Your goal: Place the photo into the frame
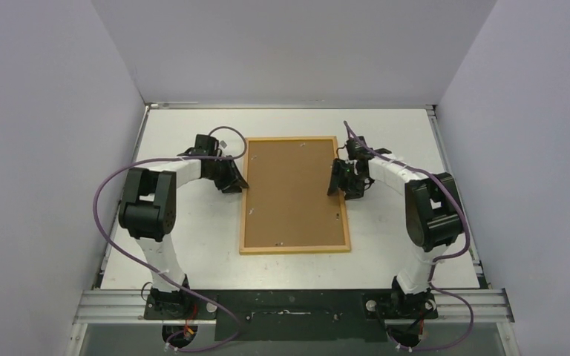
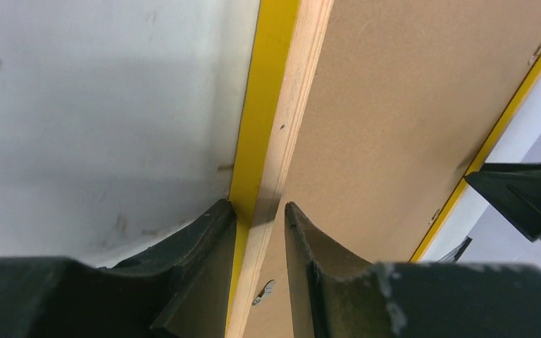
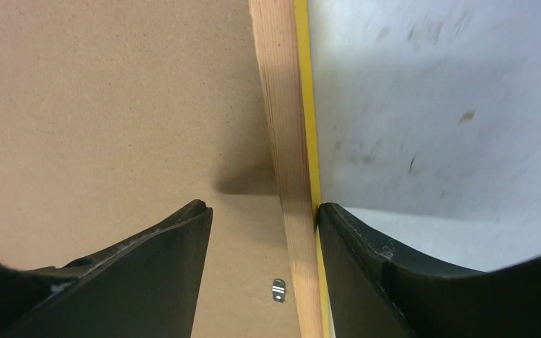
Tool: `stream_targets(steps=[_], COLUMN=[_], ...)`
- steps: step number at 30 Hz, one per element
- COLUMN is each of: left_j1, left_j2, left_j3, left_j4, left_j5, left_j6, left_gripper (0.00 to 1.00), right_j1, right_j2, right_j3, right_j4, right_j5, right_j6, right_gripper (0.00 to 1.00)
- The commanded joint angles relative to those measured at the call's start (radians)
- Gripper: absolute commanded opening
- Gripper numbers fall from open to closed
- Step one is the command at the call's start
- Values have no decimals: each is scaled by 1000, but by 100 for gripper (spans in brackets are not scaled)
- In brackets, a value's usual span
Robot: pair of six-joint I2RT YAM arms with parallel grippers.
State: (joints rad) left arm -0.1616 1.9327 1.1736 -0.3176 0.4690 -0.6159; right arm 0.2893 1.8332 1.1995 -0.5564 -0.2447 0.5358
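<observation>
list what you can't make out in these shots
- photo: in no view; whether it lies under the backing board can't be told.
- frame front: faces the table, hidden in every view; only its yellow edge shows.
- clips: specks in the top view, small in the wrist views; locked or not unclear.
</observation>
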Motion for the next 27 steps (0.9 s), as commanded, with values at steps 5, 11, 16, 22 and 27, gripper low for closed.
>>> stream_targets(steps=[5, 11, 16, 22, 27], left_j1=[3, 11, 11, -38, -98], left_j2=[-159, -209, -262, -306, -303], left_j3=[-63, -20, 24, 0, -54], left_j4=[-91, -143, -202, -84, 16], left_j5=[-63, -105, -126, -35, -66], left_j6=[37, 78, 134, 108, 75], left_gripper=[29, 30, 37, 44, 48], right_j1=[65, 79, 120, 235, 351], right_j2=[-151, -226, -293, -360, -394], right_j3=[-47, -4, 12, -23, -100], right_j4=[-38, -102, -157, -179, -125], right_j5=[18, 197, 205, 238, 307], right_j6=[42, 28, -27, -75, -37], right_gripper=[57, 55, 56, 56, 58])
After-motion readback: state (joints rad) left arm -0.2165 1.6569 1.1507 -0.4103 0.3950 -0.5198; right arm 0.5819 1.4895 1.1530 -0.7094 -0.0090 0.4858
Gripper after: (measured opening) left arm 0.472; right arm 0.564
